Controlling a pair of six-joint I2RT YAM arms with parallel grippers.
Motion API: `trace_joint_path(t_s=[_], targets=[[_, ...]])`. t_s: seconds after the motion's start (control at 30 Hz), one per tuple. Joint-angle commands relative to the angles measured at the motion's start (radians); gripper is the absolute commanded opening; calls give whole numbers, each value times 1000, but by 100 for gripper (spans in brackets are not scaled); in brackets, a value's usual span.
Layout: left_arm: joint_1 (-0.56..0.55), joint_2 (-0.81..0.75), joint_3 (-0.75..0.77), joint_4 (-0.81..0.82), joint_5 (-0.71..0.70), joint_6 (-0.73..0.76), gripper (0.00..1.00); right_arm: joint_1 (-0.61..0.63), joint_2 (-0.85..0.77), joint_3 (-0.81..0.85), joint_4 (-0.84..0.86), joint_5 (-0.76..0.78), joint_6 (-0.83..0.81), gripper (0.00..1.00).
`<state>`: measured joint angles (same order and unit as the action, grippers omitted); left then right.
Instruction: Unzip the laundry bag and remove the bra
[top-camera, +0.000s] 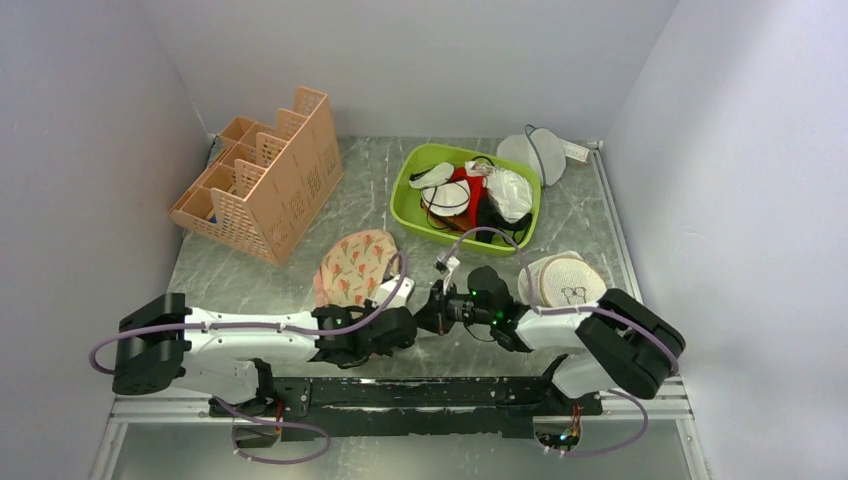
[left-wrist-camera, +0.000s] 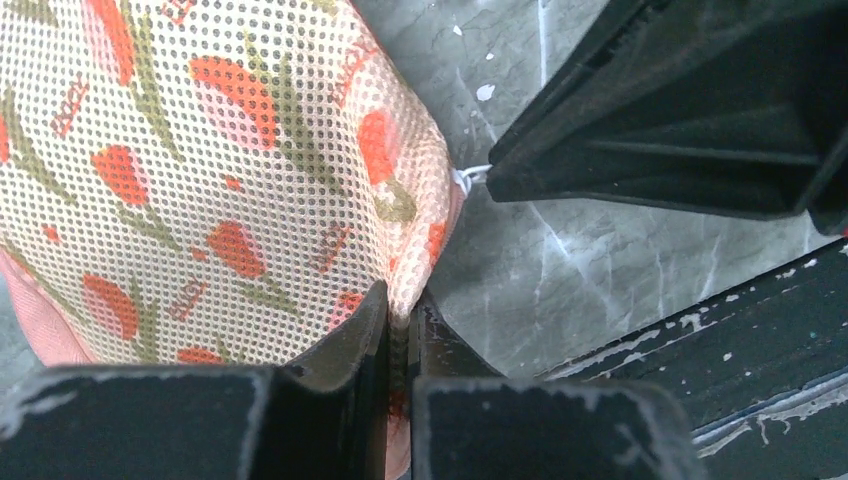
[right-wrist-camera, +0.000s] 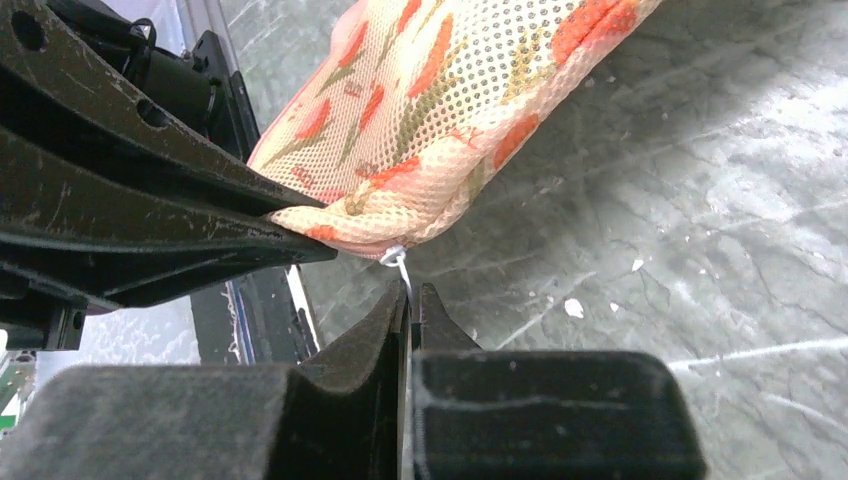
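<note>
The laundry bag (top-camera: 352, 265), beige mesh with red-and-green print and pink trim, lies on the table left of centre. My left gripper (left-wrist-camera: 403, 310) is shut on the bag's near corner (left-wrist-camera: 415, 285). My right gripper (right-wrist-camera: 410, 292) is shut on the white zip pull (right-wrist-camera: 397, 258) at that same corner of the bag (right-wrist-camera: 430, 110), facing the left gripper. In the top view the two grippers meet at the bag's near right end, left (top-camera: 400, 322) and right (top-camera: 437, 308). The bra is not visible outside the bag; black fabric (top-camera: 492, 215) lies in the green tray.
A green tray (top-camera: 412, 178) of garments stands at the back centre. A peach slotted organiser (top-camera: 262, 170) stands at the back left. A round beige mesh disc (top-camera: 566, 281) lies by the right arm, a white mesh pouch (top-camera: 532, 155) behind the tray.
</note>
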<state>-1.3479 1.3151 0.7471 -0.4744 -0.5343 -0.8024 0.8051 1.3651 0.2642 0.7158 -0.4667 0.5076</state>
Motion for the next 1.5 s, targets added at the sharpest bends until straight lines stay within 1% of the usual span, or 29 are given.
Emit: trace_joint_path(t_s=[0.0, 0.1, 0.13, 0.2, 0.27, 0.3, 0.37, 0.43, 0.5, 0.63, 0.73, 0.83, 0.9, 1.0, 1.13, 1.2, 1.33, 1.4, 1.47], targets=[[-2, -29, -39, -41, 73, 37, 22, -37, 73, 45, 5, 58, -38, 0], [-2, -5, -4, -67, 78, 12, 55, -38, 61, 17, 9, 63, -26, 0], [-1, -5, 5, -68, 75, 8, 61, -41, 46, 1, -8, 87, -21, 0], [8, -18, 20, -64, 74, 9, 66, -51, 7, -33, -55, 137, -15, 0], [42, -60, 23, -46, 97, 21, 69, -63, -40, -63, -103, 178, -12, 0], [68, -85, 20, -37, 110, 25, 69, -65, -62, -70, -142, 186, -15, 2], [130, -151, 5, -31, 130, 20, 70, -65, -110, -68, -214, 198, -36, 18], [216, -227, -26, -39, 139, 4, 70, -65, -166, -60, -284, 213, -48, 30], [282, -310, -54, -65, 123, -23, 70, -64, -229, -50, -339, 229, -53, 38], [381, -435, -89, -177, 72, -123, 74, -51, -307, 7, -416, 234, -67, 49], [402, -494, -91, -268, 44, -202, 74, 26, -298, 77, -452, 265, -94, 58], [403, -569, -74, -305, 33, -214, 73, 131, -234, 175, -496, 345, -134, 66], [403, -626, -56, -318, 10, -207, 73, 194, -163, 260, -530, 391, -150, 68], [403, -703, -7, -360, -54, -199, 74, 290, -32, 392, -581, 479, -168, 71], [403, -753, 74, -422, -150, -181, 74, 411, 143, 570, -633, 582, -192, 71], [403, -767, 112, -432, -178, -155, 74, 458, 217, 647, -654, 616, -203, 67], [403, -772, 153, -465, -212, -135, 74, 519, 335, 766, -674, 626, -212, 57], [403, -776, 158, -474, -213, -136, 74, 533, 384, 801, -688, 631, -211, 48], [403, -783, 150, -469, -205, -129, 74, 543, 407, 818, -695, 646, -209, 43]])
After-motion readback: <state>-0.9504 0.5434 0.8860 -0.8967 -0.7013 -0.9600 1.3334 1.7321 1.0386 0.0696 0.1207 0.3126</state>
